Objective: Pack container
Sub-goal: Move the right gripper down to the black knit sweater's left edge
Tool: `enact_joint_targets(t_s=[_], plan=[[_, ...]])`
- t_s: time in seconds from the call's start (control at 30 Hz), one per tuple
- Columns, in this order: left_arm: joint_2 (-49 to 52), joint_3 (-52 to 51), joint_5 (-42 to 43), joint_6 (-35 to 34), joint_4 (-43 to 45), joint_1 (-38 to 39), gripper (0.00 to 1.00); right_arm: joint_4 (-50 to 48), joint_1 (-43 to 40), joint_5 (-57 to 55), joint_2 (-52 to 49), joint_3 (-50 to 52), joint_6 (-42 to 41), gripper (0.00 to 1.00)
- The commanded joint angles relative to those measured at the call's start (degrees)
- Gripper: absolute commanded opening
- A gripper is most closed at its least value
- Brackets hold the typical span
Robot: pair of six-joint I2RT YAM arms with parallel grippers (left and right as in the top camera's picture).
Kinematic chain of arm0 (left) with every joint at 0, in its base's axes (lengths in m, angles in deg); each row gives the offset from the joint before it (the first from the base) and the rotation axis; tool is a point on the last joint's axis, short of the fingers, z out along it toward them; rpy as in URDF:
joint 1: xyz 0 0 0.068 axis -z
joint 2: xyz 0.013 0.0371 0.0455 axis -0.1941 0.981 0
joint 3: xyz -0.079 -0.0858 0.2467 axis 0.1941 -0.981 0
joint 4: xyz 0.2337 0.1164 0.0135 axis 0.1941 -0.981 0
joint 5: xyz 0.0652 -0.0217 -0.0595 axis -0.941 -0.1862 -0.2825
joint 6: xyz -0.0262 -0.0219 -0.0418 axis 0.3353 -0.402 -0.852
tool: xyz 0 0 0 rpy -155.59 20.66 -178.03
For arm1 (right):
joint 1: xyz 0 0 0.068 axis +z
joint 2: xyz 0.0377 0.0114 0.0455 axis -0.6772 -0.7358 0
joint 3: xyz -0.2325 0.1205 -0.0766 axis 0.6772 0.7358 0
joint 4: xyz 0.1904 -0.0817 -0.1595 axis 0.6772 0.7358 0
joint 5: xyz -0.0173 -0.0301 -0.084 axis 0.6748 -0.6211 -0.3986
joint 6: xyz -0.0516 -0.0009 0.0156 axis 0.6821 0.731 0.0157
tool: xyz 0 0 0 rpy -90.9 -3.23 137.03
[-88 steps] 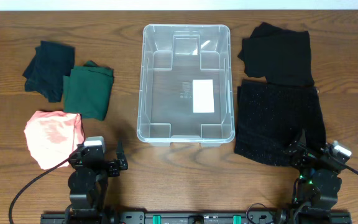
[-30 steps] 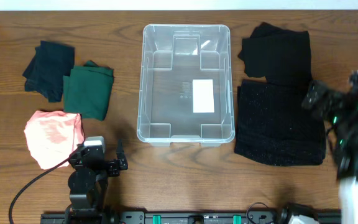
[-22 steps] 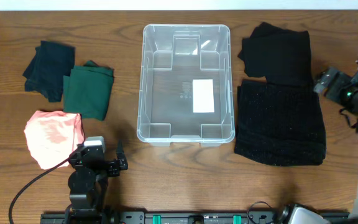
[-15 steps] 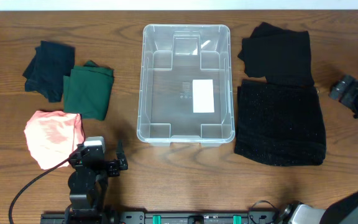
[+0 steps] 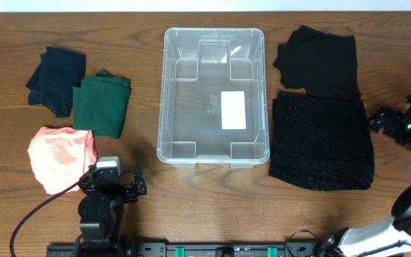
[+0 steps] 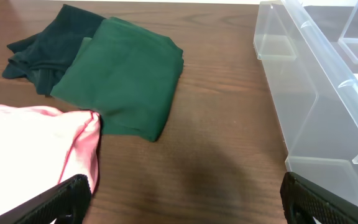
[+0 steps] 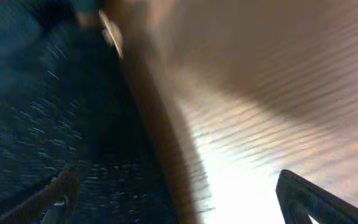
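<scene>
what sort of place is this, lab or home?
Probably a lab test bench: arms on a rail at the wooden table's edge, an empty clear container centred, folded garments staged on both sides.

We see overhead: even, bright, sharp | left wrist: clear, soft shadows | right wrist: motion-blurred, glare on table (image 7: 260, 143)

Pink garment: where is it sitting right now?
In the overhead view the pink garment lies on the left side of the table, just on the robot's side of the green garment and well left of the container.
</scene>
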State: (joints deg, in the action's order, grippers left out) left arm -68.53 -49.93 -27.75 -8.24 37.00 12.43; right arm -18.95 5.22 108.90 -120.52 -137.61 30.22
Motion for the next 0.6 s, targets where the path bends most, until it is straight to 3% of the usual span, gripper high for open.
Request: enact_joint_targets(t_s=[0.0,0.57], plan=[[-0.35,-1.05,-0.07,-0.26,-0.11,-0.15,0.98,1.38,-0.57,7.43,-3.02,-0.81,6.16,0.99],[-0.33,-1.05,-0.07,-0.26,-0.13,-0.15,0.98,8.26,-0.44,13.94,-13.4,-0.76,10.47,0.99]])
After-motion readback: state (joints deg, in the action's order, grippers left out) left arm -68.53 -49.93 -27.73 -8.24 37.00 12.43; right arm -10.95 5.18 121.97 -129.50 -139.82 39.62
